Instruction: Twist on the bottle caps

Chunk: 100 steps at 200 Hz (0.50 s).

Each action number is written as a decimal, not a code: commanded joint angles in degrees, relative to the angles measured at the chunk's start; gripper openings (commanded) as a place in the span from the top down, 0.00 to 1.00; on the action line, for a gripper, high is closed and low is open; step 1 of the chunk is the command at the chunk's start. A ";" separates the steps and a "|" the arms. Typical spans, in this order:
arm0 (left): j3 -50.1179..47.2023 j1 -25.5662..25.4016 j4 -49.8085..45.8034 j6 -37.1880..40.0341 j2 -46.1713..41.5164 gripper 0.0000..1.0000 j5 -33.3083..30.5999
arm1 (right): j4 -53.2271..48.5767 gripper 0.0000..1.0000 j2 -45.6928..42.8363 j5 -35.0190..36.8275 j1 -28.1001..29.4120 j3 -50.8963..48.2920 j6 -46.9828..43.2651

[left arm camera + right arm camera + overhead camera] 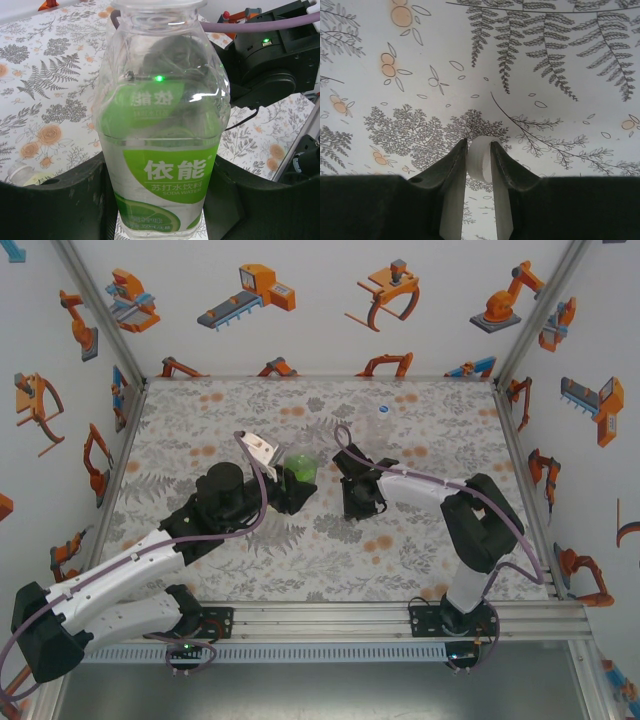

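A clear bottle with a green label (160, 150) stands upright between the black fingers (55, 200) of my left gripper (160, 210), which is shut on its lower body. From above, the same bottle (299, 470) shows green at the tip of my left gripper (292, 488), mid-table. My right gripper (479, 150) is partly open around a white bottle cap (479, 162), on edge between its fingertips just above the patterned cloth. In the top view the right gripper (358, 506) points down, a little to the right of the bottle. A clear bottle with a blue cap (381, 409) stands near the back.
A floral cloth (430, 530) covers the table, walled by white panels on three sides. The right arm's black body (270, 65) looms close behind the bottle. A pale round thing (20, 173) peeks out beside my left finger. A purple cable (262, 502) loops over the left wrist.
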 commanded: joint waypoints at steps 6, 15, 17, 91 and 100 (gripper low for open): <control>0.11 0.27 1.01 -0.44 -0.66 1.00 0.83 | 4.04 0.75 -2.62 -4.51 -0.19 -2.12 3.21; 0.17 0.33 1.03 -0.45 -0.62 1.00 0.95 | 6.12 0.76 -3.05 -6.53 -0.77 -3.36 4.52; 0.14 0.31 0.96 -0.43 -0.60 1.00 1.03 | 6.69 0.76 -3.16 -6.92 -0.89 -3.64 4.88; 0.37 0.44 1.64 -0.53 0.03 1.00 1.07 | 22.25 0.74 -8.85 -16.29 -6.80 -18.57 13.15; 0.31 0.44 1.80 -0.60 0.11 1.00 1.15 | 22.48 0.73 -9.47 -16.27 -7.43 -20.03 13.14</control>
